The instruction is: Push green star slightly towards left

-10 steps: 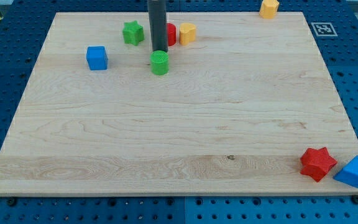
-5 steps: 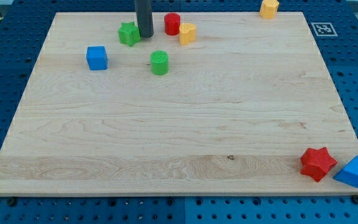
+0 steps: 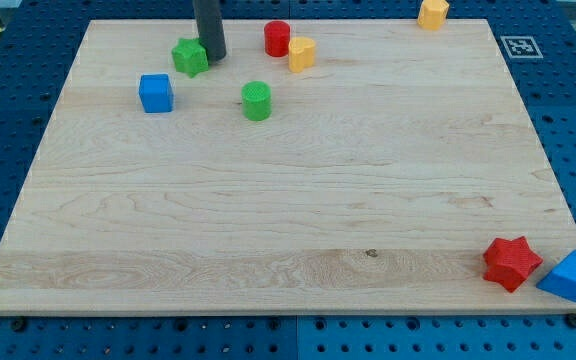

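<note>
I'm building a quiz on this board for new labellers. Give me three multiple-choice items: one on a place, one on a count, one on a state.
1. Where is my tip relative to the green star?
A. at its right edge
B. far below it
C. at its left

2. How many red blocks are on the board?
A. one
B. two
C. three

3. How do the red star and blue block at lower right stand?
A. stacked
B. far apart
C. side by side, close

Answers: 1 A, the rod ends against the star's right side. 2 B, a red cylinder at top and the red star. 3 C, they sit next to each other near the corner.
</note>
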`<state>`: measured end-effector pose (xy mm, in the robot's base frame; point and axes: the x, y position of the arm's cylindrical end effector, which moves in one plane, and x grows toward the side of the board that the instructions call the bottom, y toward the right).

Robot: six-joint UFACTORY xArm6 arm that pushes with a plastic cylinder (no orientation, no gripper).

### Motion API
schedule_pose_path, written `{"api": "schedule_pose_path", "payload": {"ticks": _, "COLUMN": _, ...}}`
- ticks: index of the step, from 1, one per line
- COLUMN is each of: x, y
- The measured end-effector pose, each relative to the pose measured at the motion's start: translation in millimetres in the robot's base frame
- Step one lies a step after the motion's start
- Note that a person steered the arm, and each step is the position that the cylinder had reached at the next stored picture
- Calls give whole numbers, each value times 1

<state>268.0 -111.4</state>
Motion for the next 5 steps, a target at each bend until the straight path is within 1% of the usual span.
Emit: {"api": "schedule_pose_path", "payload": {"ticks": 5, "x": 0, "y": -32}}
